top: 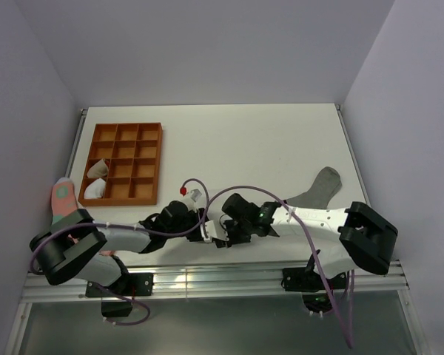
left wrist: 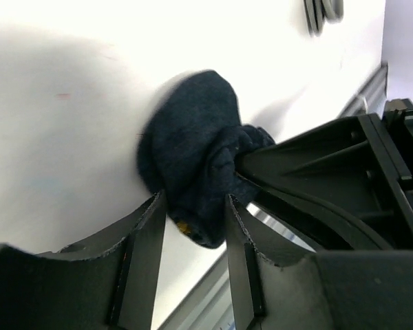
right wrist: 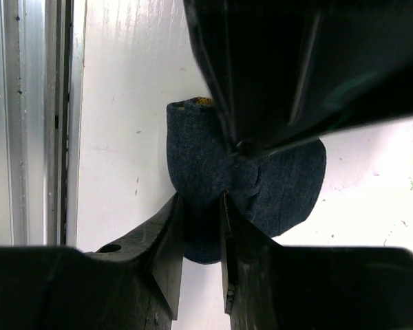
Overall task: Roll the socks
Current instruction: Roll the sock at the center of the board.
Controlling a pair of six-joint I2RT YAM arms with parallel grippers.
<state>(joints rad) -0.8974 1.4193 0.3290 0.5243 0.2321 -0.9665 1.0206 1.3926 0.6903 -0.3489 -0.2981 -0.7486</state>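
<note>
Left wrist view: a soft knitted navy sock (left wrist: 193,165) sits bunched into a loose lump at frame centre on a smooth white table (left wrist: 55,103). The right gripper (right wrist: 201,203) pinches its fabric narrowly. The left gripper (left wrist: 194,206) straddles it, half apart, grip unclear. Likely risk: the springy bundle unfurls, as slack knit slips from hard plastic jaws. The flat grey sock (top: 322,188) lies right of centre in the top view.

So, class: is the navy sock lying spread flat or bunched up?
Bunched up: the navy sock is a rounded, creased wad on the table, pinched in the right gripper.
</note>
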